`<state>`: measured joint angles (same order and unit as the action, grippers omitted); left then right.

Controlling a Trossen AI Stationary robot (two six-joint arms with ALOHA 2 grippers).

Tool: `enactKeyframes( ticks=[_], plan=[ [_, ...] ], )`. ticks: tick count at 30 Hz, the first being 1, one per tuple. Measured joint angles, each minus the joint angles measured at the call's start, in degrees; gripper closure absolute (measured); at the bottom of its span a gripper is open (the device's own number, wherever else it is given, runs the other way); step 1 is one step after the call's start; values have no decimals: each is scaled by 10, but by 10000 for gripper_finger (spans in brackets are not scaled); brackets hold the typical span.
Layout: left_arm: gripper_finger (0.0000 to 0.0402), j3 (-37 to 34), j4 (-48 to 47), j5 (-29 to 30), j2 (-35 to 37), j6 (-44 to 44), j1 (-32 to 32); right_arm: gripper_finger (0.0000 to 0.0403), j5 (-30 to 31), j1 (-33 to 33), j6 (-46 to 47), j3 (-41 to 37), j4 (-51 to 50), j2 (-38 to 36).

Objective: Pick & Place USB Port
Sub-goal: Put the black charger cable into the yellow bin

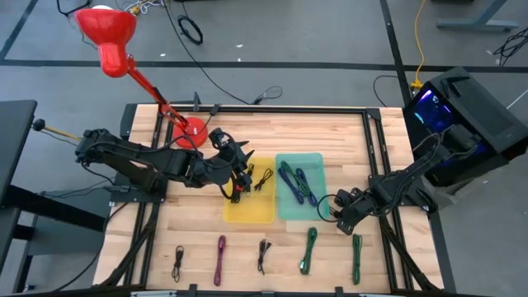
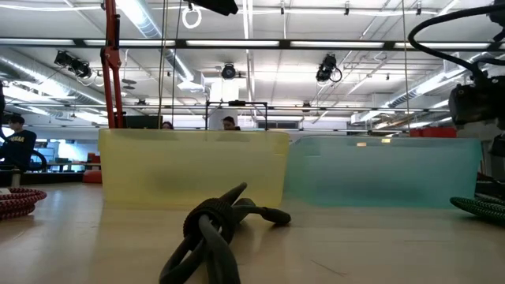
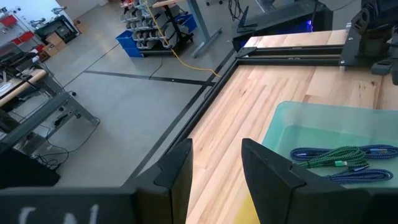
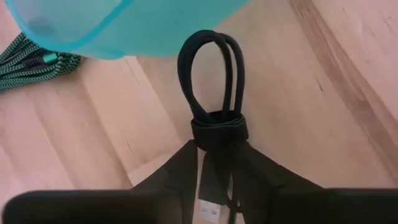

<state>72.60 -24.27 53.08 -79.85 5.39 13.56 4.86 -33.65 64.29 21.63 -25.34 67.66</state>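
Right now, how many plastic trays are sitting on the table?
2. A yellow tray sits at the table's middle, and a teal tray sits right beside it, on the right arm's side. None looks hidden.

Robotics lab, ceiling trusses (image 2: 260, 43), parts bins (image 3: 144, 43), PC tower (image 1: 462, 115)

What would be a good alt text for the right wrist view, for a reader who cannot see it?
The right gripper is closing around a bundled black cable on the wooden table, its loop pointing toward the rim of a turquoise bin. A green braided cable lies on the table beside the bin.
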Motion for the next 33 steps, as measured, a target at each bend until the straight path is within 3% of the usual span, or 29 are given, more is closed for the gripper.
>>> enactKeyframes(
  ticks=[3, 8, 14, 19, 23, 33],
  plan=[
    [257, 0, 0, 0, 0, 0, 0, 323, 5, -6, 11, -3, 0, 1],
    [257, 0, -1, 0, 0, -1, 0, 390, 2, -6, 10, -4, -2, 2],
    [257, 0, -1, 0, 0, -1, 0, 400, 2, -6, 15, -2, -23, -8],
    [257, 0, -1, 0, 0, 0, 0, 402, -2, -7, 10, 17, -140, -60],
    [257, 0, -1, -1, 0, 0, 0, 402, 29, -7, 40, 48, -272, -103],
    [257, 0, 3, -21, 0, 0, 0, 403, 174, -6, 19, 132, -327, -187]
  ],
)
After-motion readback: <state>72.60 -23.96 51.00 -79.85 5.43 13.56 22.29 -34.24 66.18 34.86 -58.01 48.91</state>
